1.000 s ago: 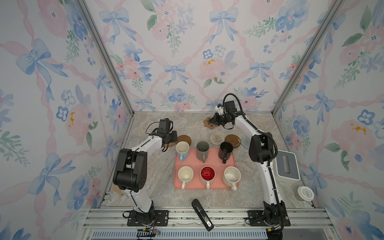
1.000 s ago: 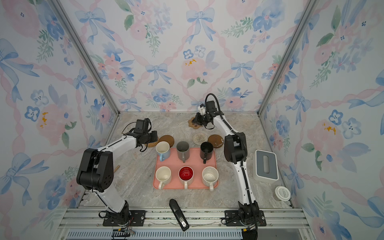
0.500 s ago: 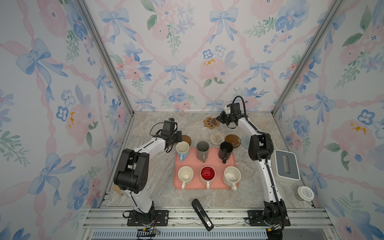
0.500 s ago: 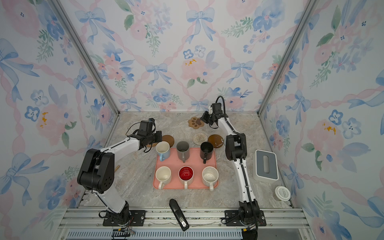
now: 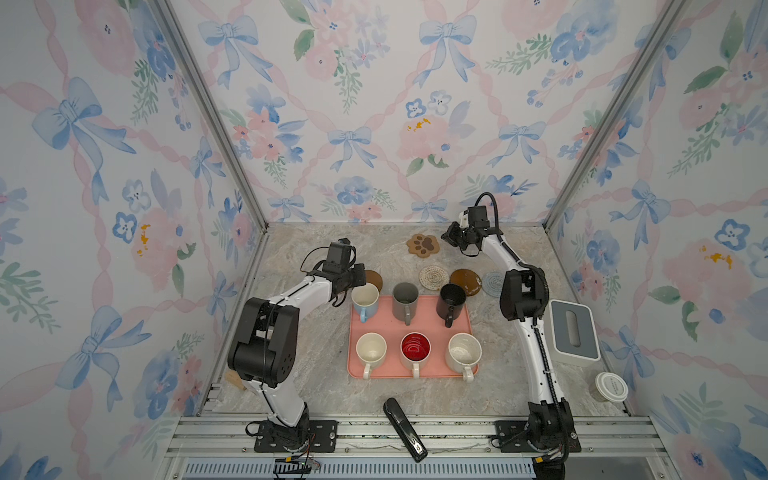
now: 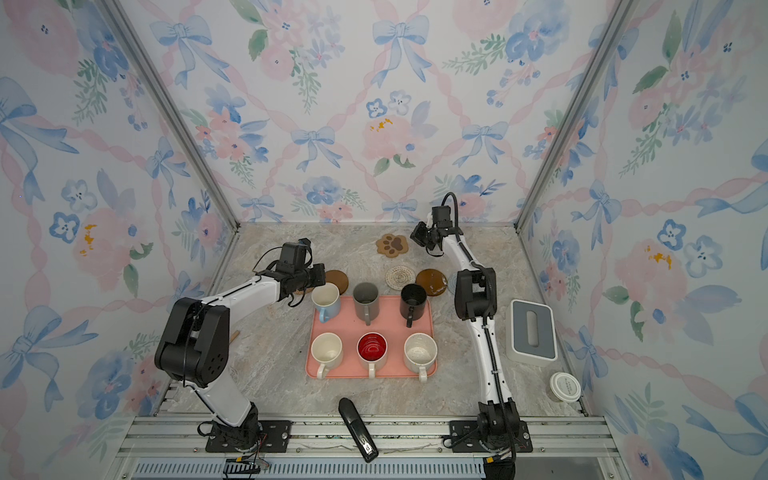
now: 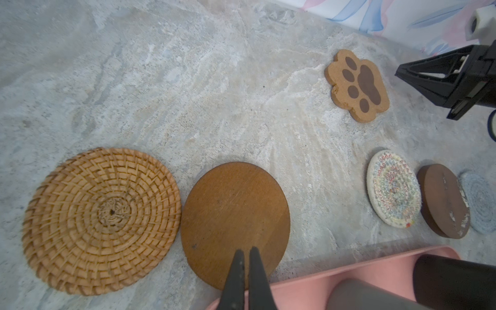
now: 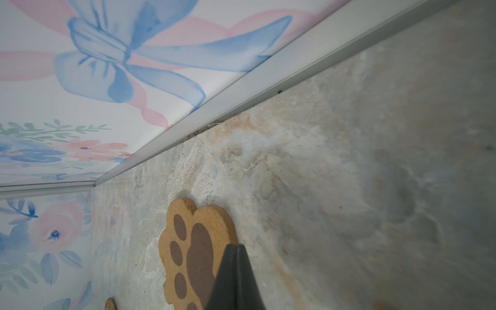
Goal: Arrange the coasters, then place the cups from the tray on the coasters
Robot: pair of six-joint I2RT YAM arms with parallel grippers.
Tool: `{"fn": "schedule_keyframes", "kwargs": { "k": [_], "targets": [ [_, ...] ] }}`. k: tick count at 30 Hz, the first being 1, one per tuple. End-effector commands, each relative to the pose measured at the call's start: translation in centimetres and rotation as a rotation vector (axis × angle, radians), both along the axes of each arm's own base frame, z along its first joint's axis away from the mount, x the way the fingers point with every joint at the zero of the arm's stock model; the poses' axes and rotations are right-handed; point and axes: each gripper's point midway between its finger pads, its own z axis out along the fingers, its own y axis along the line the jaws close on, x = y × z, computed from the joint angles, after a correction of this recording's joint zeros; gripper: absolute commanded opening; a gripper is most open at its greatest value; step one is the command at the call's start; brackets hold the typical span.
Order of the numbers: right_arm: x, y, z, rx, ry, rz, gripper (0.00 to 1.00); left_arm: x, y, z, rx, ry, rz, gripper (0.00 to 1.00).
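The salmon-pink tray (image 5: 428, 328) holds several cups: light blue (image 5: 365, 300), grey (image 5: 405, 297), black (image 5: 452, 300), cream (image 5: 371, 349), red-inside (image 5: 415, 348) and speckled (image 5: 463, 351). Behind it lie the coasters: paw-print (image 5: 423, 245), cream crochet (image 5: 433, 276), brown round (image 5: 465, 281), pale blue (image 5: 493, 283) and another brown round (image 5: 374, 277). The rattan coaster (image 7: 102, 220) shows in the left wrist view. My left gripper (image 7: 247, 251) is shut and empty over the brown round coaster (image 7: 234, 214). My right gripper (image 8: 234, 245) is shut and empty at the edge of the paw-print coaster (image 8: 196, 255).
A grey-white slotted box (image 5: 573, 330) and a lidded paper cup (image 5: 611, 386) stand at the right. A black stapler-like object (image 5: 405, 428) lies at the front edge. The back wall runs close behind the paw-print coaster.
My left gripper has shifted right, toward the light blue cup. My right gripper has drawn back to the right off the paw-print coaster, which now shows whole.
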Motion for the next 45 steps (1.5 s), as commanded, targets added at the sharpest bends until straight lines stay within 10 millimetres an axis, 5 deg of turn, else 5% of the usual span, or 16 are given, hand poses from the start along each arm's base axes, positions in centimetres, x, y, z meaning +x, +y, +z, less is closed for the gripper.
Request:
{"fn": "schedule_keyframes", "kwargs": {
  "k": [1,12,19,26,38,45],
  "targets": [
    [-0.3,-0.1,-1.8,-0.033,0.032,0.008,0.00,-0.2,-0.4,1.5,-0.025,-0.035,-0.008,0.00],
    [-2.0,2.5,-3.7,-0.026,0.076,0.088,0.00,-0.4,-0.5,1.6,-0.024,-0.039,-0.009,0.00],
    [-5.3,5.6,-4.5,-0.071,0.120,0.245,0.00,-0.5,-0.5,1.4,-0.027,-0.036,-0.012,0.00],
    [-7.8,5.6,-4.2,-0.128,0.160,0.316,0.00,-0.7,-0.5,1.6,-0.034,-0.044,-0.013,0.00],
    [-2.8,4.9,1.4,-0.041,-0.019,0.168,0.00,-0.9,-0.5,2.6,-0.049,-0.085,-0.011,0.00],
    [0.0,5.6,1.4,0.077,-0.067,0.073,0.00,-1.2,-0.6,3.2,-0.059,-0.101,-0.015,0.00]
  ]
}}
